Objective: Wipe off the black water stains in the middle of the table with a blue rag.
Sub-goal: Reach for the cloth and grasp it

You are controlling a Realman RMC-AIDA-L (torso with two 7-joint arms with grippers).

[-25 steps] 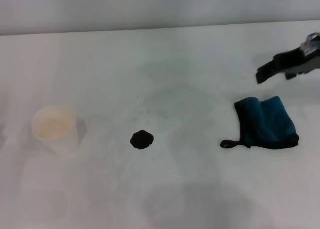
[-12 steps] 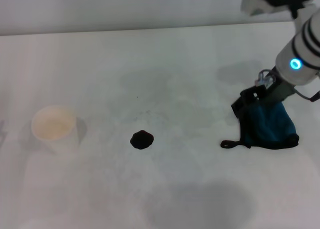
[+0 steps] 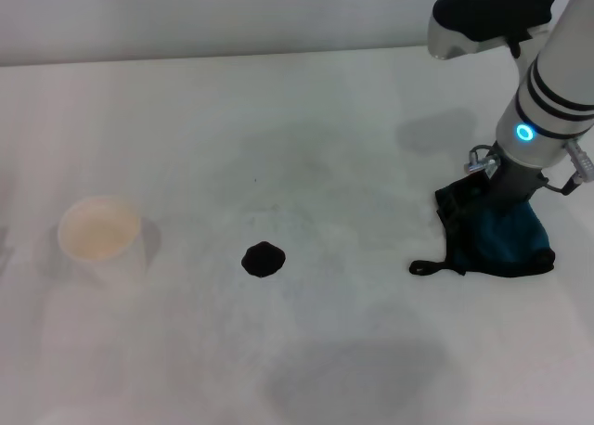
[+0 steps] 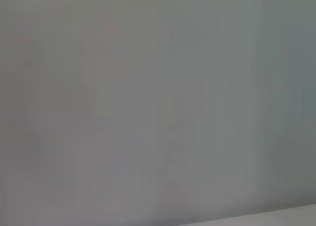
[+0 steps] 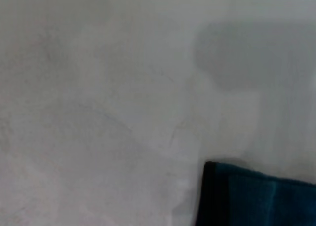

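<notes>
Table (image 3: 306, 369): wide, plain white, matte, with faint grey smudges toward its middle; it carries every item listed below.

Black water stains (image 3: 263, 259): a single small, glossy, roughly round blot with ragged edges, lying near the middle of the table toward the near side, well apart from the rag and far smaller than it.

Blue rag (image 3: 506, 244): dark teal cloth, loosely folded, black-edged, with a small black loop trailing from its near left corner. It lies flat on the right side of the table, level with the blot or slightly beyond it. The right wrist view shows one black-edged corner (image 5: 256, 199) against bare white surface.

Paper cup (image 3: 100, 238): white, upright, on the left side, well apart from the blot.

Tiny dark speck (image 3: 257, 180): just beyond the blot.

Right hand (image 3: 494, 195): down at the far edge of the rag, apparently touching the cloth; the arm above hides the fingers, so their opening and any hold on the rag cannot be told.

Left hand: not seen; its wrist view shows only blank grey.
</notes>
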